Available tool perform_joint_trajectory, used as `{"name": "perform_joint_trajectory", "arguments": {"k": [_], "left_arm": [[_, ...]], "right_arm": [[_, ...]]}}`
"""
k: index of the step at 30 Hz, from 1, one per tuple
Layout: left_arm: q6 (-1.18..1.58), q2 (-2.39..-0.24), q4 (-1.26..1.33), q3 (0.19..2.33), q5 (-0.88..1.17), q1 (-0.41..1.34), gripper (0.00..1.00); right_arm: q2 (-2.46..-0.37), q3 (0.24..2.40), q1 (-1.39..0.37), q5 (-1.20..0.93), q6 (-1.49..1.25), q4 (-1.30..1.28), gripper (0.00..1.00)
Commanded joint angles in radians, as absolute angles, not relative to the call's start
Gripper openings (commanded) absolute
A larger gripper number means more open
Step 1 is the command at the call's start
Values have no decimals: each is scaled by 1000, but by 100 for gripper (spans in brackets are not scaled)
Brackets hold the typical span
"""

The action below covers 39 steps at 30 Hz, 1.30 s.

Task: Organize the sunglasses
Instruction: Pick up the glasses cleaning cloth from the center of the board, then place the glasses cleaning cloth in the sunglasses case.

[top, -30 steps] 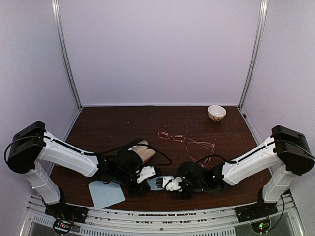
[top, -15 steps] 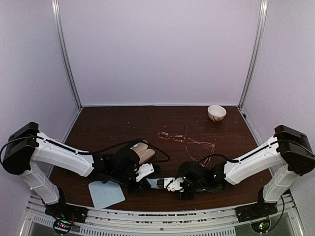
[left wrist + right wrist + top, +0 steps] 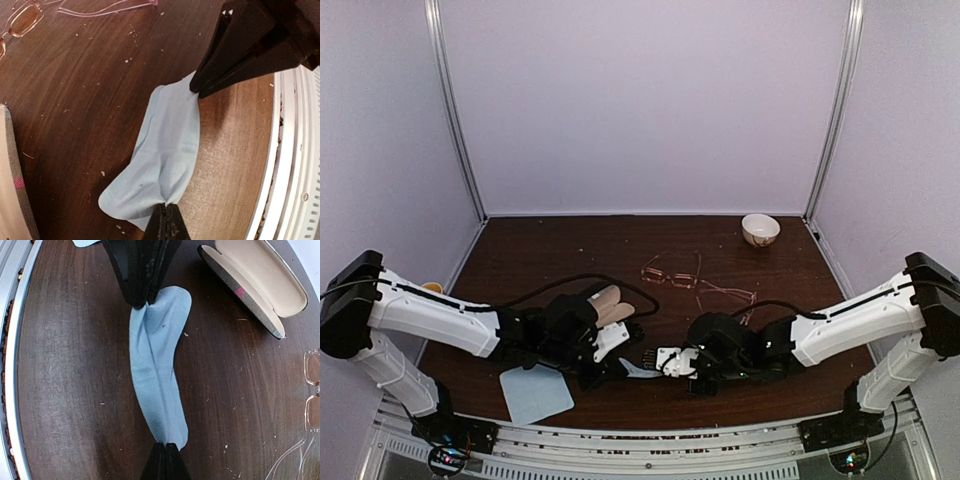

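Dark wooden table [image 3: 520,260] under lilac walls bears a flat blue cloth [image 3: 535,393], an open glasses case [image 3: 610,303] showing cream lining, the left gripper [image 3: 625,368] and right gripper [image 3: 665,362] each clamped on opposite ends of a stretched blue cloth [image 3: 155,370], two sunglasses [image 3: 670,272] [image 3: 725,296] loose behind them, and a small bowl [image 3: 760,229] far right.

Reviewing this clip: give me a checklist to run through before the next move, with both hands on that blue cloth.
1. Left hand shut on one end of the blue cloth: ok.
2. Right hand shut on the opposite end: ok.
3. Cloth spread flat between them: not ok, bunched into a narrow strip.
4. Sunglasses lying apart from both hands: ok.
5. Glasses case open, cream lining up: ok.
6. Whether they need wiping: cannot tell.
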State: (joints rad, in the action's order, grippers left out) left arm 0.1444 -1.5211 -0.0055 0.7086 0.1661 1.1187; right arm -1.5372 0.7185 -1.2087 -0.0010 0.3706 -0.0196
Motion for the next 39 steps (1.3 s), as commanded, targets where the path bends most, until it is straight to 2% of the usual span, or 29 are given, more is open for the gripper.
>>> {"name": "perform_joint_trajectory", "arguments": {"k": [1,14,39], "left_arm": [[197,-1464,9,709,189,1115,0],[305,-1463,-44,747,152,1100,0],[502,-1466,-217,809,110,976,0]], "right_arm": [[-1495,764,-1189,12,379,-65,0],[-1527,862,-1136,-12,423,-112,0],[-1825,1233,-1010,-130,522,-263,0]]}}
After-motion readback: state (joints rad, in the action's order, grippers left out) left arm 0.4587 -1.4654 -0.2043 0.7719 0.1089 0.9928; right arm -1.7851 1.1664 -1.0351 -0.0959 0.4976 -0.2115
